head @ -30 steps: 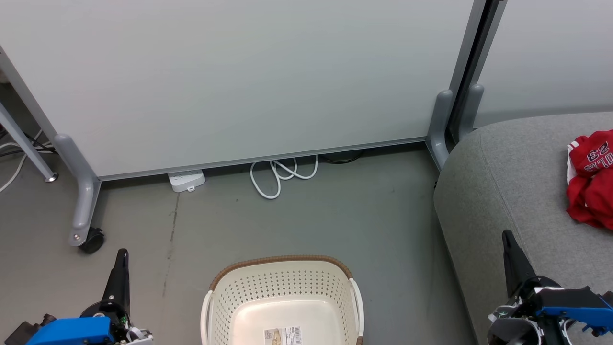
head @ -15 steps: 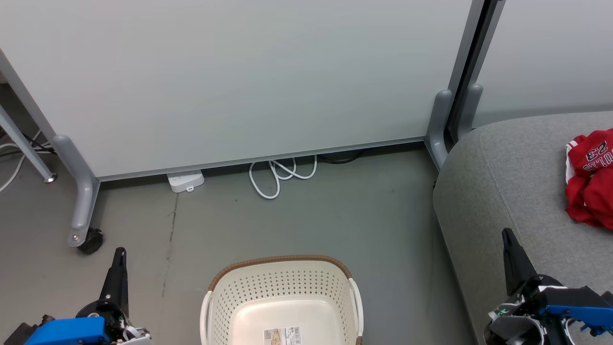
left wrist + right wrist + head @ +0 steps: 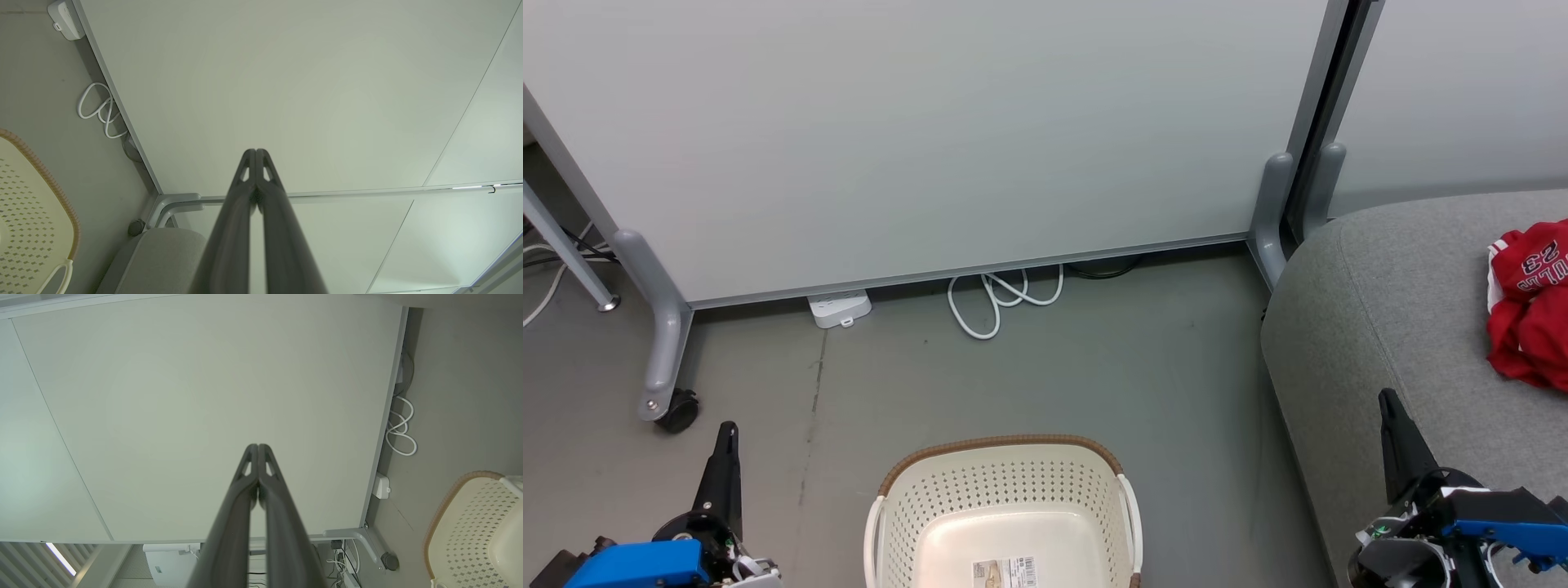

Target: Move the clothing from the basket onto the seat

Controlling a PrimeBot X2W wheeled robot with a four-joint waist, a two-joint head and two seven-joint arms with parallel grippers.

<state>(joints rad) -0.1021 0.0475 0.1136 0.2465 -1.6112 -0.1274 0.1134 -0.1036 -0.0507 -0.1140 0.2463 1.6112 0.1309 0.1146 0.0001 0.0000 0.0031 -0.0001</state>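
Lying crumpled on the grey seat [image 3: 1388, 286] at three o'clock in the head view, the red clothing [image 3: 1531, 310] shows its white lettering. The basket [image 3: 1005, 488] stands on the floor at six o'clock, a barcode sticker [image 3: 1006, 572] on its bottom. At seven o'clock the left gripper [image 3: 729, 433] has its fingers pressed together, holding nothing. At five o'clock the right gripper [image 3: 1387, 402] is the same, beside the seat's edge.
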